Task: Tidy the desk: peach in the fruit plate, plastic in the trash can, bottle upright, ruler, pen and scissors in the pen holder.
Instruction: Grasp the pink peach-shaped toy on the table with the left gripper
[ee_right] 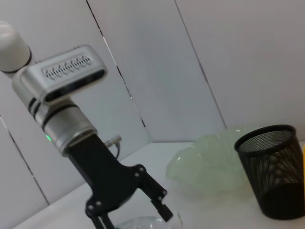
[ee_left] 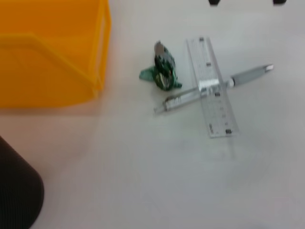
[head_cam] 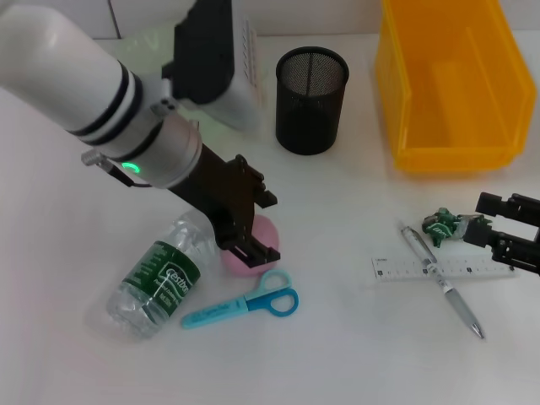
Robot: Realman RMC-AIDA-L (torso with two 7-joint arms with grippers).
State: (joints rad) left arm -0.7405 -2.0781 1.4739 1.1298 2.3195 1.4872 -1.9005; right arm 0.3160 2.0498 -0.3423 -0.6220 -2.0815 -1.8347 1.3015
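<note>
Beside the black mesh pen holder (head_cam: 311,99), on its near side, your left gripper (head_cam: 250,245) is down over the pink peach (head_cam: 260,243), with its fingers straddling the fruit. They are still parted and have not closed on it. The peach sits on the desk (head_cam: 337,337), touching or nearly touching the fallen water bottle (head_cam: 159,278) and just above the blue scissors (head_cam: 245,307).

The step in hand looks like the peach pick, the first of the 6 items. The pale green fruit plate (ee_right: 209,164) shows best in the right wrist view, just beside the pen holder on the far side from the yellow trash bin (head_cam: 451,80). So your next move calls for a firm close on the peach, a straight lift clear of the bottle, then a carry past the pen holder to that plate.

Further from the pen holder, near the bin, the right gripper (head_cam: 506,232) is raised by the crumpled green plastic (head_cam: 443,224); its jaws seem parted and holding nothing. The clear ruler (head_cam: 439,270) lies there with the silver pen (head_cam: 443,283) crossing it. Take care that the lift does not roll the bottle onto the scissors.
</note>
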